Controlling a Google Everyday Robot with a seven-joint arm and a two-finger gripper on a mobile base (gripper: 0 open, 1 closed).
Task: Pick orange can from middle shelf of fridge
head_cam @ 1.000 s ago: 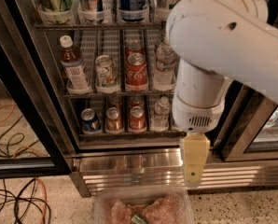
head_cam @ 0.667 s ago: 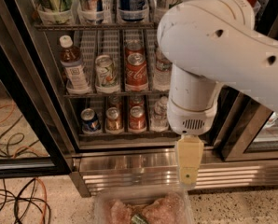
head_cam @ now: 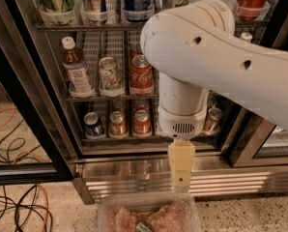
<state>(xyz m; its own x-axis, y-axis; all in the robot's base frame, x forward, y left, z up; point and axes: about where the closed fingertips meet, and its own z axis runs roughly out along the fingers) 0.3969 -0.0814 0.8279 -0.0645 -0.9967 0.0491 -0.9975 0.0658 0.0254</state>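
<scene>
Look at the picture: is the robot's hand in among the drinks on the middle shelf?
No, the hand hangs in front of the steel base, below the middle shelf.

Recorded as a commercial or office refreshment area, not a home kitchen. Marked at 12 o'clock by a black-framed glass-door fridge, stocked in lanes with cans and bottles on wire racks, middle shelf included; at 6 o'clock by its stainless louvred base. Floored in speckled floor; strewn at 8 o'clock with loose cables. Fronted at 6 o'clock by the gripper, hung before that base.
</scene>
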